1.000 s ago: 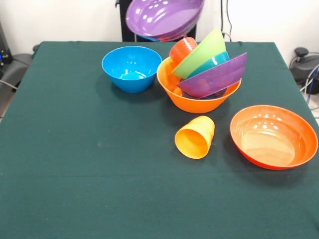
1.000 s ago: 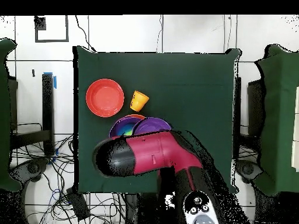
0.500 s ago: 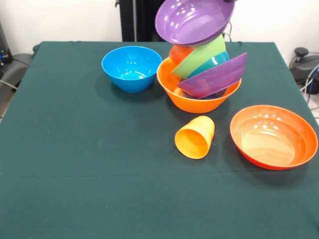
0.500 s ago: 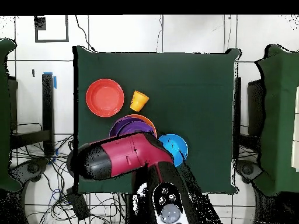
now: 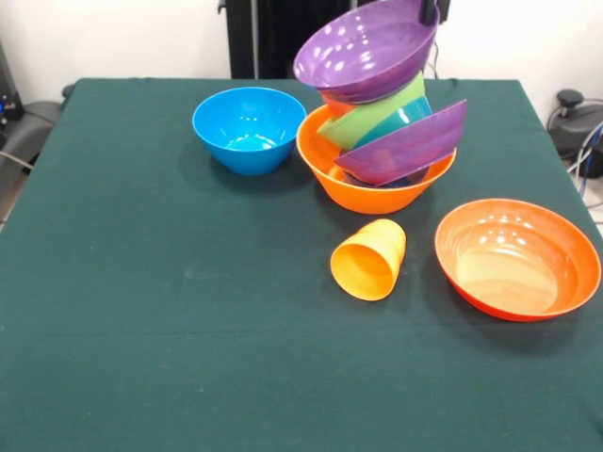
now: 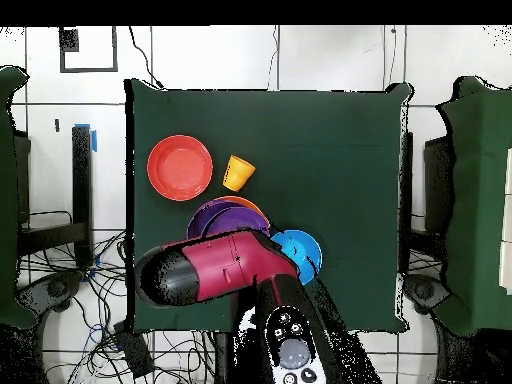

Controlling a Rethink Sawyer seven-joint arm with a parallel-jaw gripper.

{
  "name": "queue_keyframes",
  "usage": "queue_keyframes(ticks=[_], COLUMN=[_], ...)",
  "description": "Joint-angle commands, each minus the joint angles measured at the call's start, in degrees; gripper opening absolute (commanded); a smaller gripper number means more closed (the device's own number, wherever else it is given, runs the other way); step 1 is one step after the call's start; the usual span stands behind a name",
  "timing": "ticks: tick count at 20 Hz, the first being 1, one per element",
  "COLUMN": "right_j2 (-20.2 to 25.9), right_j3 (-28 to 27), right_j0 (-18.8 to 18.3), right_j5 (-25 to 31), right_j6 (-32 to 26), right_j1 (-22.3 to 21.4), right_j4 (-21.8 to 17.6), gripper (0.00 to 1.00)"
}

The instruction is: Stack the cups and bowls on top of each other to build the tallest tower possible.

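My gripper grips the rim of the purple bowl, tilted atop the tower; I should level it onto the green bowl before letting go.

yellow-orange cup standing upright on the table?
No. In the front view the yellow-orange cup lies on its side on the green table, its open mouth facing the camera.
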Motion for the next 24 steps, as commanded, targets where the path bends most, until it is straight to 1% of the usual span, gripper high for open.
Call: queue_keyframes(ticks=[1, 7, 13, 24], right_j2=[-4.2, -7.2, -8.4, -11.0], right_j3=[-2.3, -3.1, -3.0, -3.8], right_j0=[3.7, 6.1, 6.7, 9.0], right_j5=[-3.0, -7.3, -8.0, -9.5], right_j6=[11.6, 12.0, 10.8, 11.3], right_j1=[8.5, 11.7, 12.0, 12.2], right_j4=[-0.7, -1.7, -0.9, -0.1], gripper=[0.0, 0.0, 0.0, 0.0])
